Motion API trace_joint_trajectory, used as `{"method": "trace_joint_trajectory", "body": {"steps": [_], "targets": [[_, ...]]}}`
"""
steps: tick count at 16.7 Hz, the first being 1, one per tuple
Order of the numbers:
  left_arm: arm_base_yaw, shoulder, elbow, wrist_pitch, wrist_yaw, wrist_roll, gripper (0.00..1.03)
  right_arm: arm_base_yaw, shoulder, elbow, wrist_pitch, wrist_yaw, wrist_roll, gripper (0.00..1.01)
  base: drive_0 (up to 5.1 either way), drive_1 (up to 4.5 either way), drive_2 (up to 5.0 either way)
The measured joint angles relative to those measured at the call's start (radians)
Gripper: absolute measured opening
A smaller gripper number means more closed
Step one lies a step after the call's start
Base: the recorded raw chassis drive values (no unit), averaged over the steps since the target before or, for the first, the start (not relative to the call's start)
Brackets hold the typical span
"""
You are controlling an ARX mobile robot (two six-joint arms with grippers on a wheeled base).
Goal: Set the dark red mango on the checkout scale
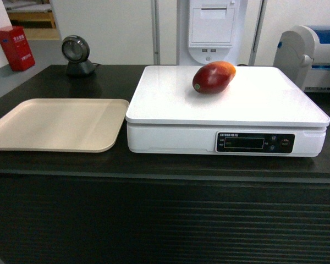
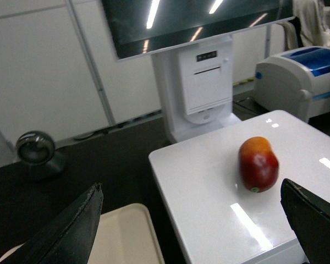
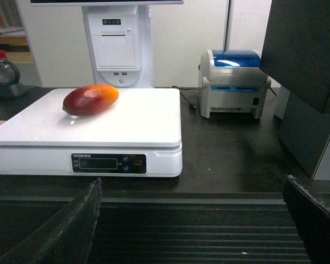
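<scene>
The dark red mango [image 1: 213, 77] lies on its side on the far part of the white scale [image 1: 170, 104], its orange-yellow end pointing back right. The scale stands on the black checkout counter [image 1: 154, 220]. In the left wrist view the mango [image 2: 258, 164] rests on the scale platform [image 2: 209, 192], ahead and right of my left gripper [image 2: 192, 220], which is open and holds nothing. In the right wrist view the mango [image 3: 91, 99] and scale [image 3: 132, 126] sit beyond my right gripper [image 3: 192, 220], open and low in front of the ribbed counter front [image 3: 192, 242]. Neither gripper shows in the head view.
A beige tray [image 1: 55, 124] lies left of the scale. A round black scanner [image 1: 77, 55] and a red box [image 1: 14, 48] stand at the back left. A white kiosk [image 1: 212, 30] rises behind the scale, and a white-and-blue printer [image 3: 234, 82] stands to its right.
</scene>
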Motion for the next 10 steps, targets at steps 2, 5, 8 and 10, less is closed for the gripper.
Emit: {"method": "trace_joint_trajectory", "body": {"steps": [2, 5, 8, 10], "targets": [[0.070, -0.106, -0.080, 0.021, -0.122, -0.059, 0.87, 0.000, 0.000, 0.000, 0.000, 0.000, 0.000, 0.98, 0.0, 0.00, 0.0], [0.182, -0.329, -0.309, 0.053, -0.154, -0.116, 0.58, 0.000, 0.000, 0.000, 0.000, 0.000, 0.000, 0.98, 0.0, 0.00, 0.0], [0.202, -0.409, -0.473, 0.100, -0.101, -0.131, 0.28, 0.000, 0.000, 0.000, 0.000, 0.000, 0.000, 0.98, 0.0, 0.00, 0.0], [0.228, -0.486, -0.570, 0.125, -0.083, -0.131, 0.03, 0.000, 0.000, 0.000, 0.000, 0.000, 0.000, 0.98, 0.0, 0.00, 0.0]]}}
